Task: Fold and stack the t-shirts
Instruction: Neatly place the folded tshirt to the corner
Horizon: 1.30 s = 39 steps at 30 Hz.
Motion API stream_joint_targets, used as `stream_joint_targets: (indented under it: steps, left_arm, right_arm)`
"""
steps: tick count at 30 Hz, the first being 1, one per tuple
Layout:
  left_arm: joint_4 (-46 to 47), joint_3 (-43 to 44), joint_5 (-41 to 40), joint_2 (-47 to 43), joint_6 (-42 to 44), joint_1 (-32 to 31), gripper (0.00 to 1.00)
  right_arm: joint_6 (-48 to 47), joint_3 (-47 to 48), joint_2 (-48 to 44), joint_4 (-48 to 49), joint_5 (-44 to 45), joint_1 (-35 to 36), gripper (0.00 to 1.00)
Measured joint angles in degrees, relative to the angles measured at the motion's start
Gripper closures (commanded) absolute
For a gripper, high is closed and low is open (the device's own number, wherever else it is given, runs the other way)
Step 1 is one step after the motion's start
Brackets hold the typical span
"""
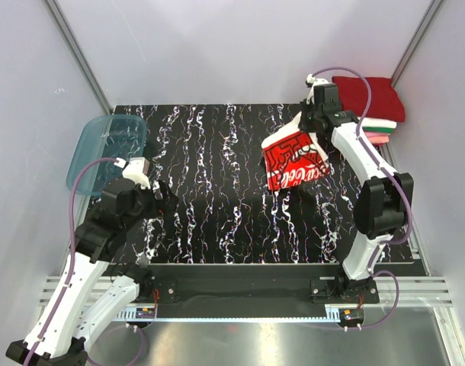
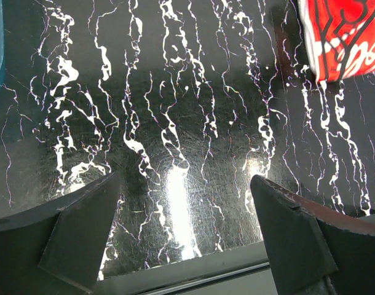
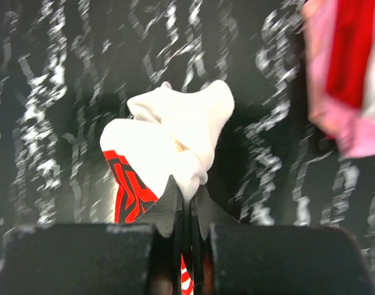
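A black table [image 1: 217, 191], streaked all over with white marbling, is spread across the workspace. At its far left corner a translucent teal tub [image 1: 103, 149] is set, part of it pushed out past the table's left edge. At the far right corner a stack of folded t-shirts [image 1: 377, 114] is laid flat, topped by a dark red tee [image 1: 370, 95], with white and pink layers beneath. Over the right half a printed tee [image 1: 293, 160] is held up; whether its hem touches the table cannot be told.
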Motion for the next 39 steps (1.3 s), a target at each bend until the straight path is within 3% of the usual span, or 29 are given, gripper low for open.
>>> stream_joint_targets:
  steps: [11, 18, 23, 28, 39]
  left_arm:
    - [1.0, -0.8, 0.0, 0.2, 0.0, 0.0, 0.09]
    - [1.4, -0.8, 0.3, 1.8, 0.0, 0.0, 0.09]
    - [1.7, -0.9, 0.6, 2.7, 0.0, 0.9, 0.10]
    - [1.8, -0.9, 0.7, 3.3, 0.1, 1.9, 0.11]
    - [2.0, -0.9, 0.9, 3.8, 0.1, 2.1, 0.12]
  right_arm:
    - [-13.2, 13.5, 6.6, -1.9, 9.8, -2.2, 1.00]
    - [-19.1, 24.0, 10.5, -1.6, 10.3, -5.1, 1.00]
    - [-21.8, 38.4, 16.0, -3.3, 10.2, -7.1, 1.00]
    - [-22.3, 46.6, 17.6, -4.0, 9.2, -9.1, 1.00]
    - [-21.9, 52.0, 18.0, -5.9, 4.7, -12.6, 1.00]
